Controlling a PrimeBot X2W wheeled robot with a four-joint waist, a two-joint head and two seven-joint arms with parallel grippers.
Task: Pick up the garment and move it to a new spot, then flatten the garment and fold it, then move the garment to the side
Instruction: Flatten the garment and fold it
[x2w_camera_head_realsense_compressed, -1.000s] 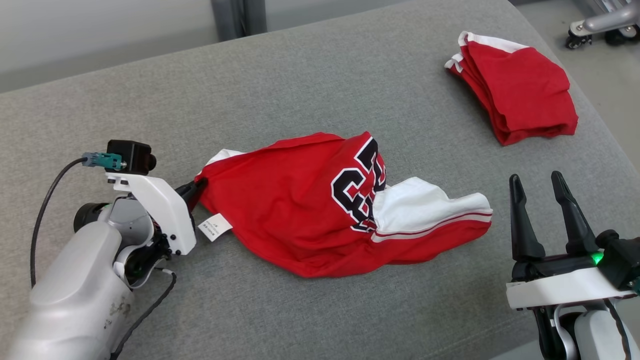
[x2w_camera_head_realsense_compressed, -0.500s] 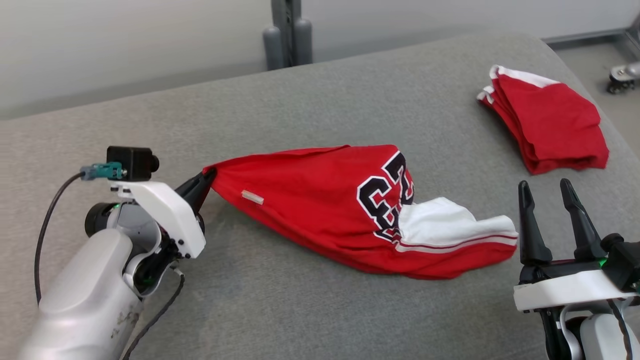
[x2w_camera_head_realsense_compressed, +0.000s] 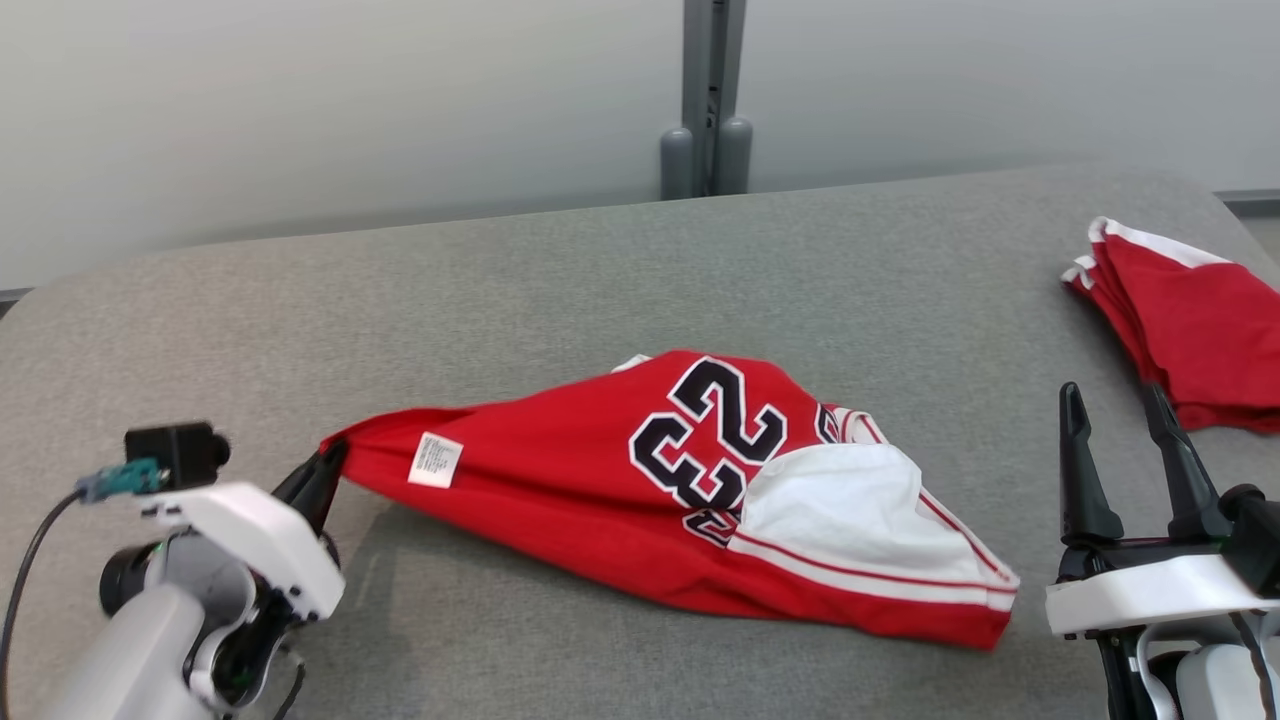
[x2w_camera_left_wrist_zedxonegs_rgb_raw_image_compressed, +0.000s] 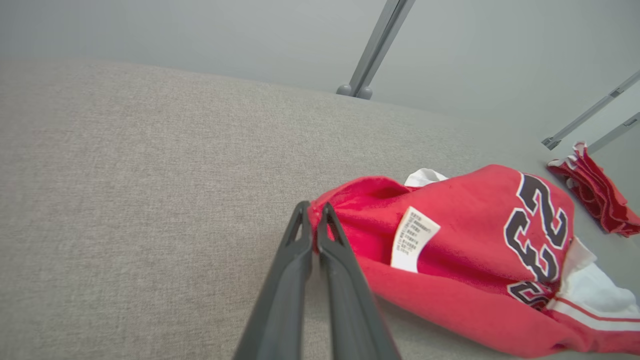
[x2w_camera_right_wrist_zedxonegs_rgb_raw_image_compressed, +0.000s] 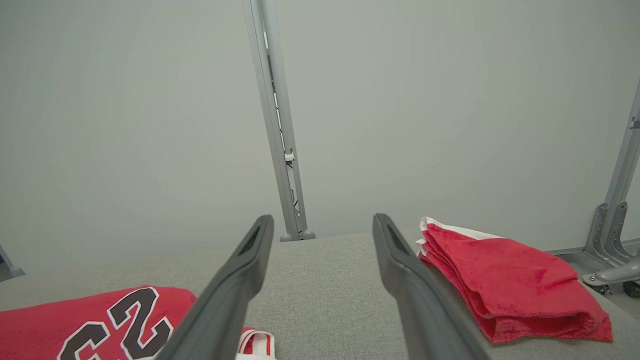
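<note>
The garment (x2w_camera_head_realsense_compressed: 620, 500) is a red jersey with a black "23" and white trim, lying crumpled in the middle of the grey padded table (x2w_camera_head_realsense_compressed: 560, 270). My left gripper (x2w_camera_head_realsense_compressed: 325, 465) is shut on its left corner, which is drawn out into a point well above the surface. In the left wrist view the left gripper (x2w_camera_left_wrist_zedxonegs_rgb_raw_image_compressed: 314, 216) pinches the red edge of the garment (x2w_camera_left_wrist_zedxonegs_rgb_raw_image_compressed: 465, 250), with a white care label beside it. My right gripper (x2w_camera_head_realsense_compressed: 1115, 410) stands open at the lower right, to the right of the garment's white-trimmed end and apart from it. In the right wrist view the right gripper (x2w_camera_right_wrist_zedxonegs_rgb_raw_image_compressed: 322, 222) holds nothing.
A folded red garment with white trim (x2w_camera_head_realsense_compressed: 1190, 320) lies at the table's far right edge, also seen in the right wrist view as the folded garment (x2w_camera_right_wrist_zedxonegs_rgb_raw_image_compressed: 505, 280). A grey post (x2w_camera_head_realsense_compressed: 708, 100) stands against the pale wall behind the table.
The head camera has tilted up, bringing the wall into view. My left gripper has pulled the garment's corner leftward, stretching the cloth out and swinging the "23" round. The right gripper stays open.
</note>
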